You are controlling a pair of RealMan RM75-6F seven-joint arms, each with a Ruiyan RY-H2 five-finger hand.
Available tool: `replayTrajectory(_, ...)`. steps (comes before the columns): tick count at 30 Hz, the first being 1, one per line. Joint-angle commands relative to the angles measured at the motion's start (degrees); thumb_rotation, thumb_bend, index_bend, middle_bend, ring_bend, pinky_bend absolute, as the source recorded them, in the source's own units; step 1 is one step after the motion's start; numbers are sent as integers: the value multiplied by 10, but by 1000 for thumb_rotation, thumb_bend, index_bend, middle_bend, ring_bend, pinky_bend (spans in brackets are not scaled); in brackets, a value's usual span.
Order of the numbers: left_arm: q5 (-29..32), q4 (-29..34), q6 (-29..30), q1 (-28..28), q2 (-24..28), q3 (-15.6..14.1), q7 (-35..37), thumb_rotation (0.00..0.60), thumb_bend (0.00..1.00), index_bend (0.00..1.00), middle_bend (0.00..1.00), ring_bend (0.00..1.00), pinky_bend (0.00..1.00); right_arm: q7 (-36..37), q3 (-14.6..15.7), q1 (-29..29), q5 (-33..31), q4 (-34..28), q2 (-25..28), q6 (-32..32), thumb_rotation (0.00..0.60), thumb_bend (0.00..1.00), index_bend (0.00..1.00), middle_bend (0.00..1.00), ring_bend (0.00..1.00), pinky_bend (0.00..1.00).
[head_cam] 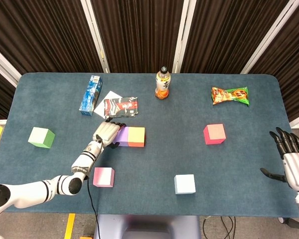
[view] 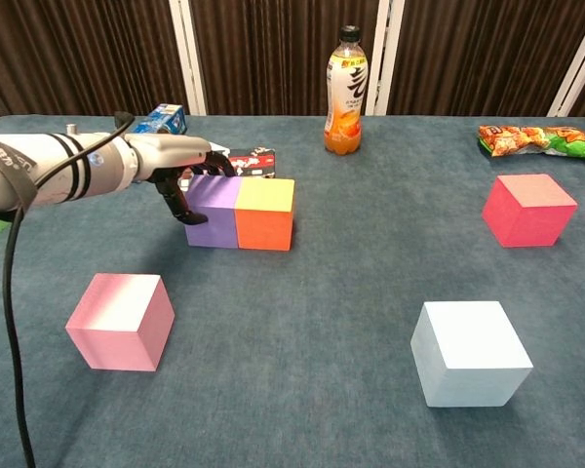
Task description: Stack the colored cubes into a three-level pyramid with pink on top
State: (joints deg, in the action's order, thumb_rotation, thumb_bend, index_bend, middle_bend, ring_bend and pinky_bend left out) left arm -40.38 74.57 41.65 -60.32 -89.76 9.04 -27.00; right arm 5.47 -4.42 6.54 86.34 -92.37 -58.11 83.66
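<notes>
My left hand [head_cam: 107, 133] [view: 180, 166] grips the purple cube [head_cam: 122, 135] [view: 213, 211] from its left side, with fingers over its back and one down its front-left face. The purple cube stands on the table, touching the orange cube with a yellow top [head_cam: 136, 136] [view: 265, 214] on its right. The pink cube [head_cam: 103, 177] [view: 120, 321] sits alone near the front left. A pale blue cube [head_cam: 185, 183] [view: 470, 353] is front centre-right, a magenta cube [head_cam: 214, 134] [view: 528, 209] to the right and a green cube [head_cam: 41, 137] far left. My right hand [head_cam: 291, 162] hangs open above the table's right edge.
An orange drink bottle [head_cam: 162, 83] [view: 345, 92] stands at the back centre. A snack bag [head_cam: 230, 95] [view: 539, 141] lies back right. A blue box [head_cam: 90, 94] and a red-and-black packet on white paper [head_cam: 120, 106] lie just behind the purple cube.
</notes>
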Motion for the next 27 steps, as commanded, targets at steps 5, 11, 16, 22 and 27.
replayTrajectory(5,15,-6,-1,-7,-4,-4,-6,600,382,218,313,278,104,3,-1,-1,-1,4,-1,0,600,128,0,31,0,45)
replayTrajectory(11,21,-8,-3,-10,-6,-6,-8,600,383,188,289,267,106,3,-1,-1,-1,4,-1,0,600,129,0,31,0,45)
replayTrajectory(16,28,-6,-5,-13,-6,-10,-10,600,384,83,210,201,114,5,-1,-1,-2,6,-1,-1,600,128,0,31,0,45)
replayTrajectory(22,30,3,2,-13,-3,-13,-12,600,385,23,133,131,127,8,-1,-1,-1,9,-2,0,600,128,0,31,0,45)
replayTrajectory(27,38,17,6,-12,3,-14,-10,600,364,0,33,34,126,9,-2,-2,0,10,-3,2,600,129,0,31,0,3)
